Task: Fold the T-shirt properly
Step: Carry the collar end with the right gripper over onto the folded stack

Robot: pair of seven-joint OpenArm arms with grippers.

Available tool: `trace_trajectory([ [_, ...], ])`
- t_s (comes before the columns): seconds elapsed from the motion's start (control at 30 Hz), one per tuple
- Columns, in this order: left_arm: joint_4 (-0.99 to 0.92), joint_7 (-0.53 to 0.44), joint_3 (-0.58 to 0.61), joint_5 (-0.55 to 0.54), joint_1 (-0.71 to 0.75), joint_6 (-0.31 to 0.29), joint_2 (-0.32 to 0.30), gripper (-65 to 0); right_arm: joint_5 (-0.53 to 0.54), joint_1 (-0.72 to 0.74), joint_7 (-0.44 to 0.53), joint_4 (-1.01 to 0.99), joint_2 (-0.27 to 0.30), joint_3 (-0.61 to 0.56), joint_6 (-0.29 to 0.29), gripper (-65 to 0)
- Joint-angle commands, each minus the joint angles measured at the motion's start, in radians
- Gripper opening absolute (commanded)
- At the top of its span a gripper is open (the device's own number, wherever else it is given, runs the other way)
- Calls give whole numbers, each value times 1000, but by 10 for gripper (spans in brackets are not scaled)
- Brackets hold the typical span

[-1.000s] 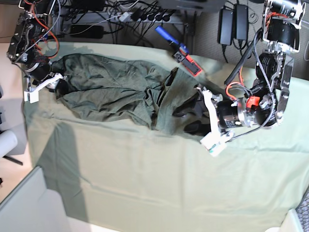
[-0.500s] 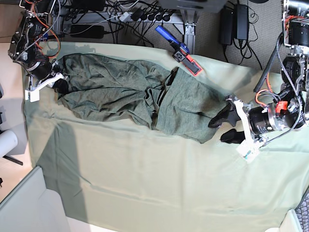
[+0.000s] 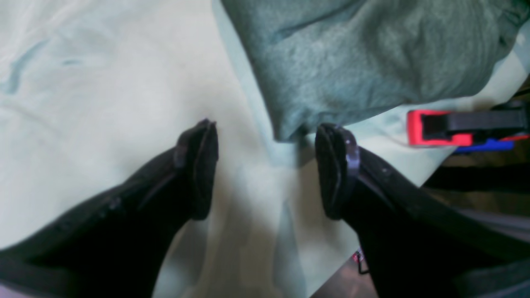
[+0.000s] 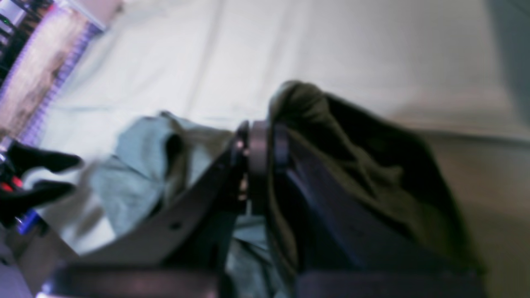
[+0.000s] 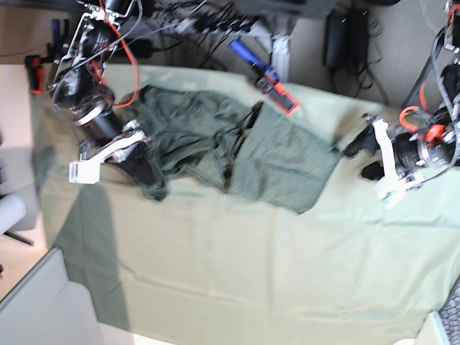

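The T-shirt (image 5: 237,154) lies crumpled on the tabletop (image 5: 237,273), its long axis running left to right across the far half of the base view; its left end is bunched and lifted slightly where the right gripper (image 5: 133,147) holds it. Only the right wrist view shows the grip itself: fingers (image 4: 258,165) pinching a dark fold of shirt, though the picture is blurred. The left wrist view shows the left gripper (image 3: 265,174) with fingers spread and empty, just off the shirt's corner (image 3: 290,128), a red clamp (image 3: 447,128) beyond; in the base view it hangs clear of the shirt's right edge.
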Motion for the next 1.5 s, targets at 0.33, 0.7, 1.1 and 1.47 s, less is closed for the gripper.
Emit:
trace_trajectory([
  [0.33, 13, -6, -6, -51, -13, -10, -76, -253, -64, 23, 64, 80, -249, -223, 7, -650],
  [0.7, 13, 2, -6, -116, -12, -10, -75, -253, -254, 48, 134, 80, -329, -511, 7, -650],
  [1.1, 13, 2, -6, -149, -12, -10, -73, -253, -332, 45, 147, 71, -328, -599, 7, -282],
  [1.47, 13, 24, -6, -150, 11, -12, -73, -253, -335, 96, 102, 169, -327, -541, 7, -262],
])
